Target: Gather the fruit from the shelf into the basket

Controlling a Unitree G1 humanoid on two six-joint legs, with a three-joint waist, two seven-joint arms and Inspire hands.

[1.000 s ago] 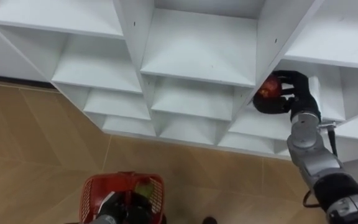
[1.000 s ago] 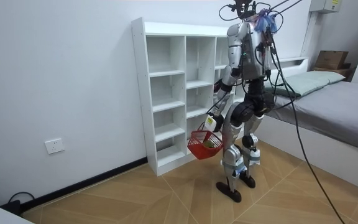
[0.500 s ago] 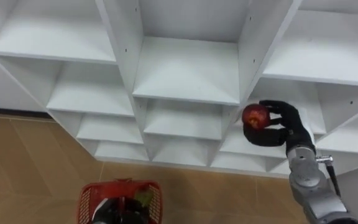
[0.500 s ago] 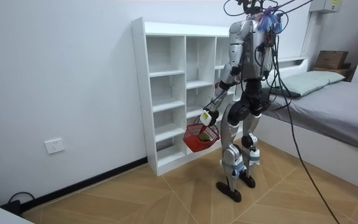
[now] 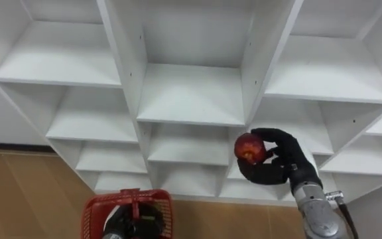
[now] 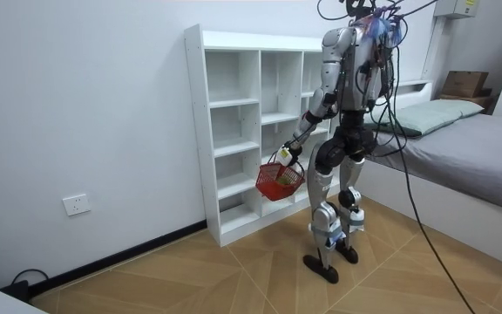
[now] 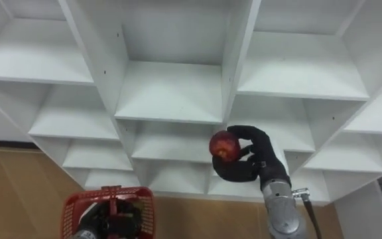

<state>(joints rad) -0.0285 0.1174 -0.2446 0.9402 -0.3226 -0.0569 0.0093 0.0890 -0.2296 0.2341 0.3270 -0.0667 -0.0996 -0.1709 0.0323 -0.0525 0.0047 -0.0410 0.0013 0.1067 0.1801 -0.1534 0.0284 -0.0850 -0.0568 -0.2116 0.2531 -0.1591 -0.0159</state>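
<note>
In the left eye view your right hand (image 5: 276, 164) has its fingers curled round the apple (image 5: 249, 147), in front of the closet (image 5: 191, 93) and well apart from the basket (image 5: 93, 211). The fruit sits out near the fingertips. A quick swing down could shake it loose onto the floor (image 5: 18, 192).

In the room view the basket hangs from your left hand (image 6: 288, 155), which is closed on the handle. It may sway as you drop fruit in.

In the right eye view the apple is round, red and glossy, so probably slippery.
</note>
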